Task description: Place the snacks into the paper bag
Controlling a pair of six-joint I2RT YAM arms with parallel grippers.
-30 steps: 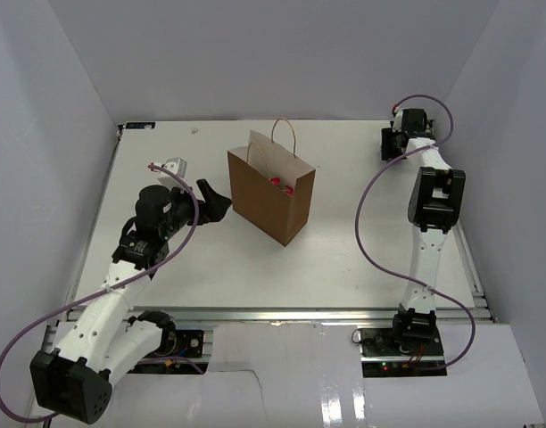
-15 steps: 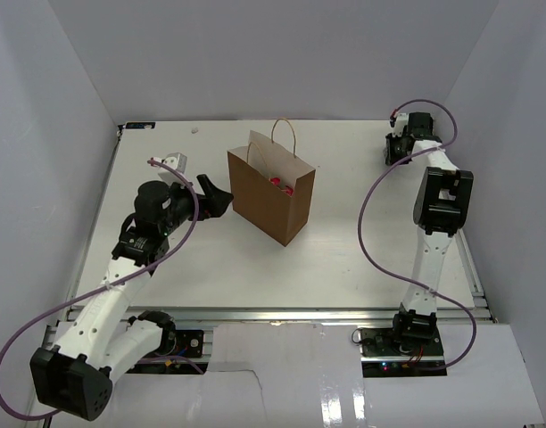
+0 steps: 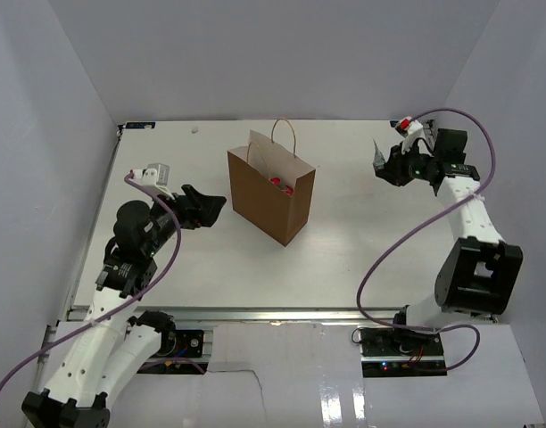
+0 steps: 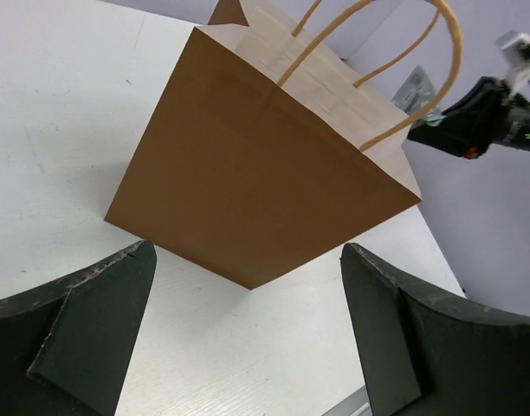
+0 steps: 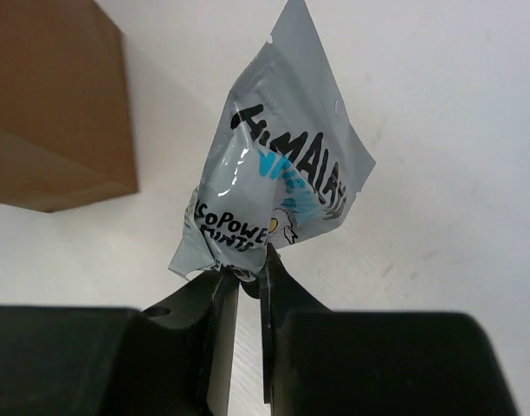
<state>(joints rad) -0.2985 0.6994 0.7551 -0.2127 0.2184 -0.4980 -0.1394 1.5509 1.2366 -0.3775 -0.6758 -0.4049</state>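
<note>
Only from overhead can you look down into the paper bag [image 3: 271, 194], where pink-red packets [image 3: 279, 181] show in its open mouth. The left wrist camera meets just the bag's plain brown side and its looped tan handles [image 4: 438, 52]. The close work belongs to the right wrist view. There the right gripper [image 5: 248, 279] has its two fingers pressed together on the bottom edge of a pale blue-silver packet [image 5: 282, 165], whose black and blue lettering faces the lens. From above, that packet is no more than a small silver flag at the arm's tip.

The packet's long axis runs straight out from the fingertips, with its free top corner pointing away from the gripper. It hangs lifted off the surface toward the far right, well apart from the bag. The bag stands upright near the middle with its mouth upward. Its longer sides run on a diagonal from far left to near right.

The left gripper [image 3: 212, 209] waits just beside the bag's left face, jaws spread wide with nothing between them.

Everything sits on a white table [image 3: 344, 259], and pale grey walls [image 3: 255, 53] close it in on the left, the back and the right.
</note>
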